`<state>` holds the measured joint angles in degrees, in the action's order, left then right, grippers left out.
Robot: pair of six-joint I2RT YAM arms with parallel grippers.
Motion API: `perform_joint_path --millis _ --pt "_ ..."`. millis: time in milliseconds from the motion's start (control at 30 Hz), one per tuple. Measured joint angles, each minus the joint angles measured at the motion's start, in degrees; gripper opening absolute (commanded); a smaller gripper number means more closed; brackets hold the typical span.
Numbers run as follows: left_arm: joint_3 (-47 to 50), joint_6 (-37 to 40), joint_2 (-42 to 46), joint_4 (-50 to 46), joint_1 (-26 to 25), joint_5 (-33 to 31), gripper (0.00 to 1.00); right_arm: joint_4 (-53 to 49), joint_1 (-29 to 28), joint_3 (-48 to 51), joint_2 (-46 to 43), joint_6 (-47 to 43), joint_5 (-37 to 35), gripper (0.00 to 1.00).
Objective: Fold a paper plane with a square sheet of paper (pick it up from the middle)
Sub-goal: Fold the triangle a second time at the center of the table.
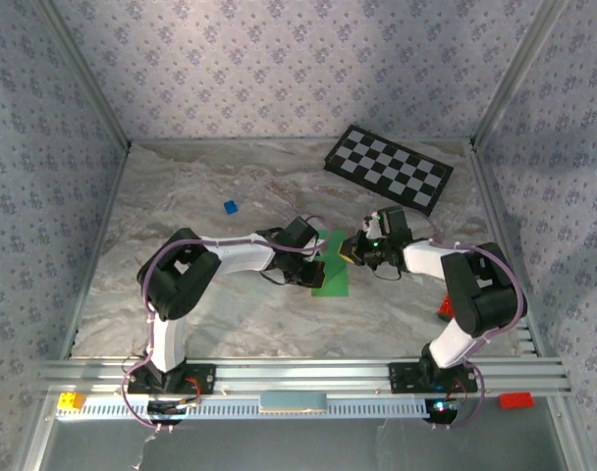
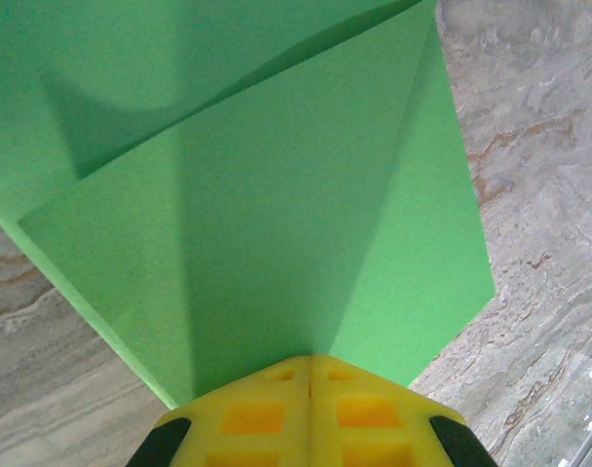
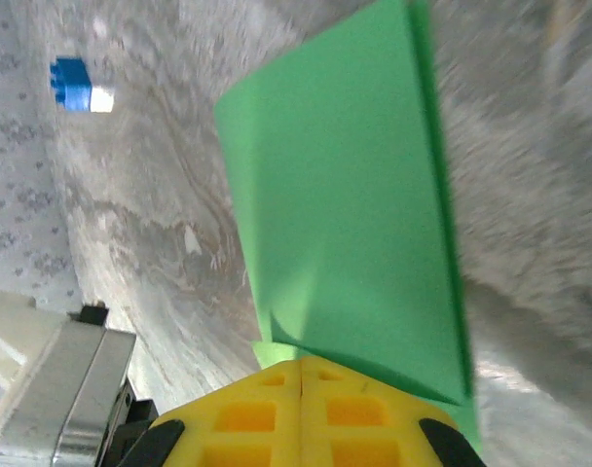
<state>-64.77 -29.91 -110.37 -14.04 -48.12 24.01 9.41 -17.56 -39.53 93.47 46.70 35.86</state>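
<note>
- The paper I'm looking at is thin and matt, smooth apart from its sharp creases.
- The fingers are yellow plastic, smooth with a dull sheen.
- The table has a marble-look top, smooth and faintly glossy.
- The rails along the near edge are bare brushed metal.
- The blue block comes through blurred; probably shiny plastic.

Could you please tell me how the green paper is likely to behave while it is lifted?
Probably floppy: the green paper is thin and bends along creases beyond the left gripper. Likely light, being one thin sheet. It could tear or slip where the right gripper pinches its edge.
</note>
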Motion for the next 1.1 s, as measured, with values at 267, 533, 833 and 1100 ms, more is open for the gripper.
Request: perform_joint_path --millis 267,533,833,1100 --pt "-0.7 -0.9 0.0 -1.0 0.0 0.2 0.00 -0.3 -0.6 1.2 4.3 0.3 -0.7 0.00" --pt "-5.1 -2.6 0.0 -4.2 0.0 0.5 0.05 -0.2 -0.3 1.2 4.4 0.3 -0.3 0.00" --pt "-9.4 -3.2 -2.7 -3.7 0.0 3.1 0.05 -0.2 -0.3 1.2 4.4 0.2 -0.4 0.00" --pt "-7.1 -3.2 -5.3 -2.6 0.3 4.2 0.05 -0.3 -0.3 1.2 4.4 -0.3 -0.5 0.00"
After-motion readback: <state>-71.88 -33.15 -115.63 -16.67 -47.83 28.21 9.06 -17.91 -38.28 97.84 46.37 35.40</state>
